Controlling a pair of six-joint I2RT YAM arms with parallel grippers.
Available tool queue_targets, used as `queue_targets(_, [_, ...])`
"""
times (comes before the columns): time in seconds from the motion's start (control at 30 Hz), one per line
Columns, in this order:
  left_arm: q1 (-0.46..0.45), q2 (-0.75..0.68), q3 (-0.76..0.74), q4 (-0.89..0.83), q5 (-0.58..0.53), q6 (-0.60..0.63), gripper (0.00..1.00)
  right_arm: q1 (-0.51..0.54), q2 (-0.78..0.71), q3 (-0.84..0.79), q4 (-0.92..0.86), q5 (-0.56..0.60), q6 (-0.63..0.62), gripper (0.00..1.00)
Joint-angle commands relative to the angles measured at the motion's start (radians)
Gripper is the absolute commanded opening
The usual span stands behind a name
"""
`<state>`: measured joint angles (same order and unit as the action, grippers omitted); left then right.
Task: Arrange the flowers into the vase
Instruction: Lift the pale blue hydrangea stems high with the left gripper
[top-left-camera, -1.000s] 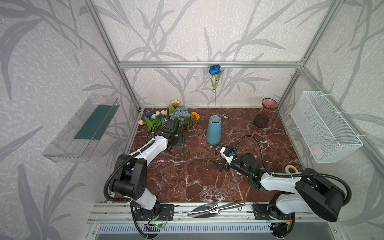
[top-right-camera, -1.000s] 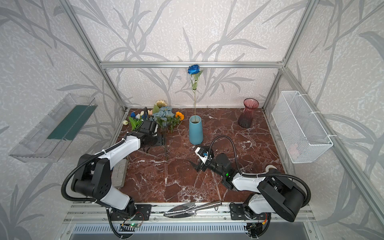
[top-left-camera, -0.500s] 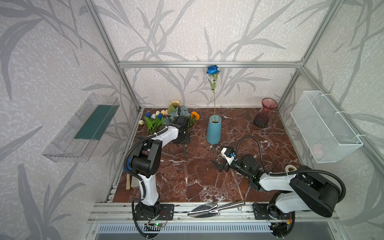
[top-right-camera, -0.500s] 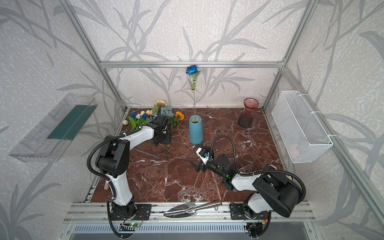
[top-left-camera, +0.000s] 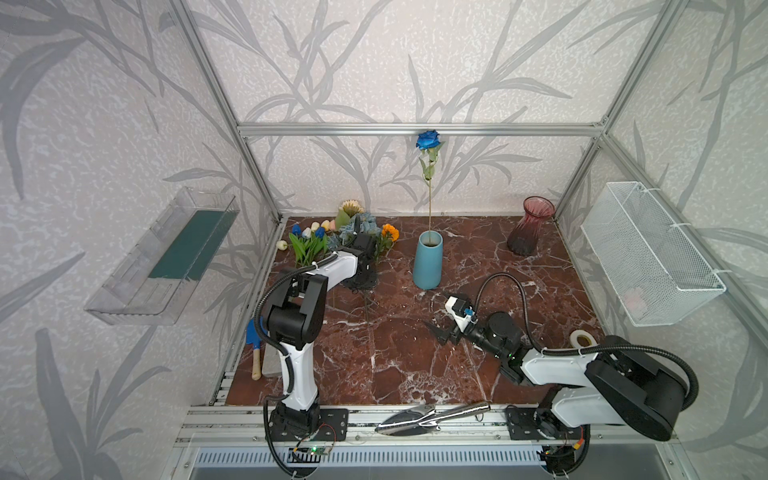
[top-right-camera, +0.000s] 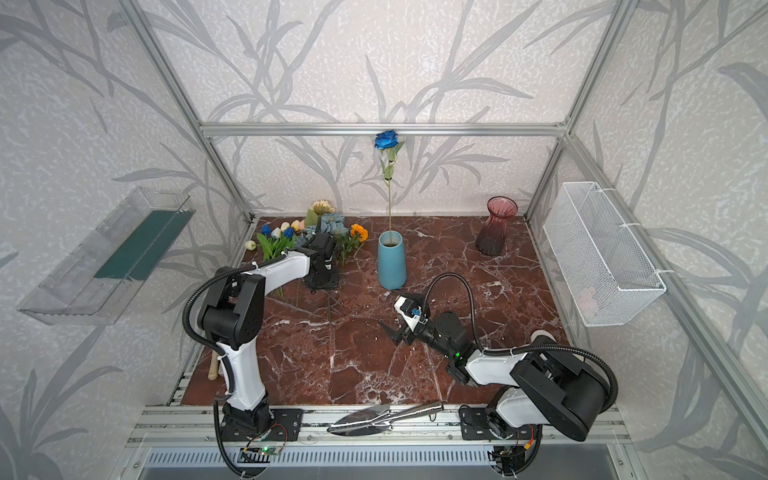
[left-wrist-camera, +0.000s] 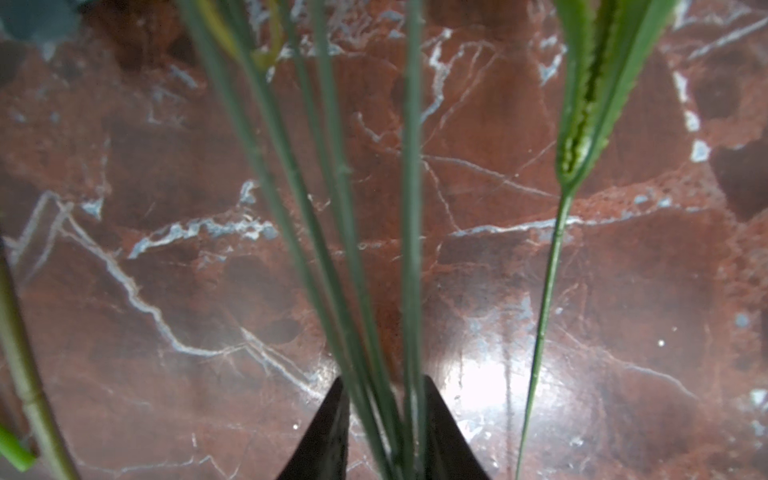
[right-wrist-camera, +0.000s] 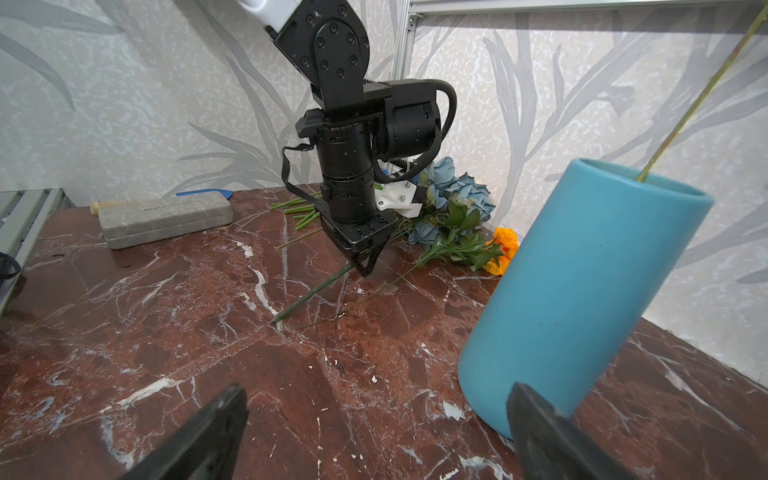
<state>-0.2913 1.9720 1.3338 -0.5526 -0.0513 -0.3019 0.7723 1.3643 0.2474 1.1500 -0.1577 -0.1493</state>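
The tall blue vase (top-left-camera: 428, 266) (top-right-camera: 392, 262) (right-wrist-camera: 582, 291) stands mid-table and holds the dark blue rose (top-left-camera: 428, 140) (top-right-camera: 387, 140). The other flowers lie in a pile at the back left: tulips (top-left-camera: 309, 239), a cream sunflower (top-left-camera: 351, 206), a dusty-blue rose bunch (top-left-camera: 361, 222) (right-wrist-camera: 457, 195) and an orange marigold (top-left-camera: 390, 232) (right-wrist-camera: 505, 249). My left gripper (top-left-camera: 365, 282) (top-right-camera: 322, 282) (left-wrist-camera: 382, 382) (right-wrist-camera: 363, 268) points down at the table, shut on the bunch's green stems (left-wrist-camera: 332, 208). My right gripper (top-left-camera: 440, 332) (top-right-camera: 392, 332) (right-wrist-camera: 376, 390) hangs open and empty, low in front of the vase.
A pink glass vase (top-left-camera: 531, 230) stands at the back right. A wire basket (top-left-camera: 648, 257) hangs on the right wall, a clear tray (top-left-camera: 166, 257) on the left. A grey case (right-wrist-camera: 166, 220), a tape roll (top-left-camera: 582, 338) and a metal trowel (top-left-camera: 428, 417) lie near the edges.
My left gripper has shifted right over the stems, come down to the table and closed on them; its elbow has swung forward and down. The right arm has not moved.
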Motion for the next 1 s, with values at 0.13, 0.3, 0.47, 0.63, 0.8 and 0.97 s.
queue_targets(0.13, [0.009, -0.011, 0.008, -0.01, -0.012, -0.019, 0.22, 0.005, -0.045, -0.02, 0.05, 0.012, -0.009, 0.98])
queue_targets(0.3, [0.012, -0.046, 0.001, -0.01, -0.012, -0.03, 0.05, 0.005, -0.056, -0.026, 0.05, 0.01, -0.015, 0.98])
queue_targets(0.47, [0.013, -0.106, -0.015, -0.01, -0.026, -0.043, 0.0, 0.005, -0.056, -0.028, 0.05, 0.013, -0.02, 0.98])
queue_targets(0.63, [0.014, -0.205, -0.045, -0.004, -0.057, -0.052, 0.0, 0.005, -0.064, -0.032, 0.051, 0.014, -0.018, 0.98])
queue_targets(0.8, [0.012, -0.292, -0.042, -0.028, -0.096, -0.063, 0.0, 0.005, -0.059, -0.033, 0.055, 0.014, -0.017, 0.98])
queue_targets(0.97, [0.014, -0.362, -0.054, -0.002, -0.096, -0.023, 0.0, 0.005, -0.058, -0.033, 0.059, 0.012, -0.013, 0.98])
